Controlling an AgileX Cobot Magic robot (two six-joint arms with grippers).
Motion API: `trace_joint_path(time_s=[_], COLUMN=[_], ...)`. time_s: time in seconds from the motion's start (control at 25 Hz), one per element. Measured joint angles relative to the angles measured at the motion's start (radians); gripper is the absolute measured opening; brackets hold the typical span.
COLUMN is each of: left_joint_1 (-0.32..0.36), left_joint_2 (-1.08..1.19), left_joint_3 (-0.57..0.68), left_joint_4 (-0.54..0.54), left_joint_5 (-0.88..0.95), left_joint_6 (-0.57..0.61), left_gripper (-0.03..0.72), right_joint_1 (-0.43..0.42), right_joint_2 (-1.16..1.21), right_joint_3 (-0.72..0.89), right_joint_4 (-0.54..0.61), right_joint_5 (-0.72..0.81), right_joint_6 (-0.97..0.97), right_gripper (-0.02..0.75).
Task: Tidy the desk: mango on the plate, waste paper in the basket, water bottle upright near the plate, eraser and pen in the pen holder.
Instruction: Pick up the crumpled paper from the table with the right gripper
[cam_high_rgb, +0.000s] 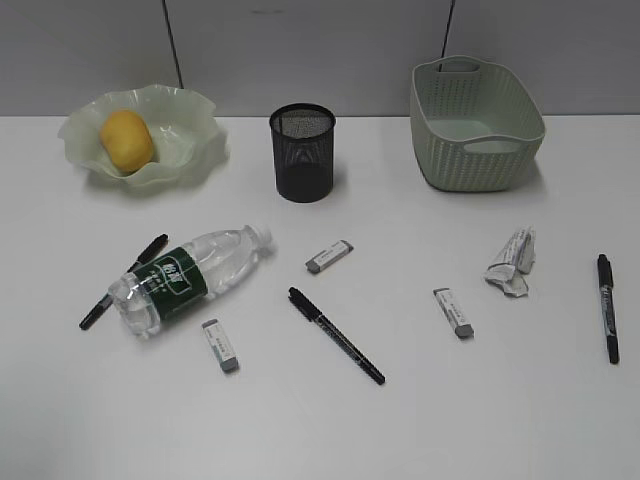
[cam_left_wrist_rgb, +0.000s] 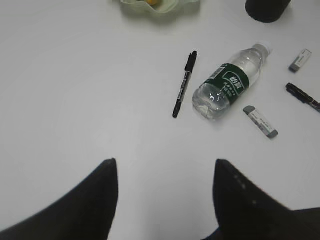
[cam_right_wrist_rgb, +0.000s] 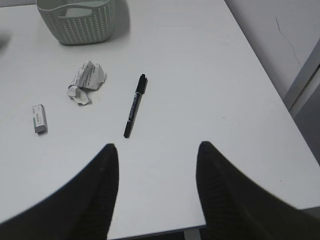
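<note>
Two pincers are seen apart-jawed and empty above the tabletop (cam_high_rgb: 320, 420). Ahead-right of the left pincer (cam_left_wrist_rgb: 165, 200), the nearer one, the water bottle (cam_left_wrist_rgb: 228, 81) is found lying, cap pointed away toward the pen holder.

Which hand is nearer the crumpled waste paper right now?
Right. The right hand hangs over the desk's right side with the waste paper just ahead to its left. The left hand is over the left side, facing the water bottle.
</note>
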Motion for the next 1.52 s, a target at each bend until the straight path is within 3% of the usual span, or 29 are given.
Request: trace_joint_path(time_s=[0.2,0.4,0.96,1.12,1.36,1.52], left_joint_1=[0.0,0.0,0.0,0.0,0.0,0.0], left_joint_2=[-0.27,-0.416,-0.438,-0.438,-0.438,-0.438], left_joint_3=[0.111,0.138,0.232,0.233,0.233,0.233], left_joint_4=[-0.002,-0.002,0.011,0.021,0.021,0.018], left_joint_5=[0.021,0.026,0.012,0.012,0.012,0.012], left_joint_6=[0.0,0.0,0.0,0.0,0.0,0.0], left_gripper=[0.459,0.459,0.447,0.443,0.437,0.428], right_joint_1=[0.0,0.0,0.0,0.0,0.0,0.0], right_joint_2=[0.0,0.0,0.036,0.174,0.452,0.689], right_joint_3=[0.0,0.0,-0.014,-0.024,-0.027,-0.076], right_joint_4=[0.0,0.0,0.007,0.007,0.007,0.046], right_joint_5=[0.0,0.0,-0.025,-0.172,-0.549,-0.625], right_joint_6=[0.0,0.0,0.0,0.0,0.0,0.0], right_gripper=[0.406,0.406,0.406,0.406,0.406,0.406])
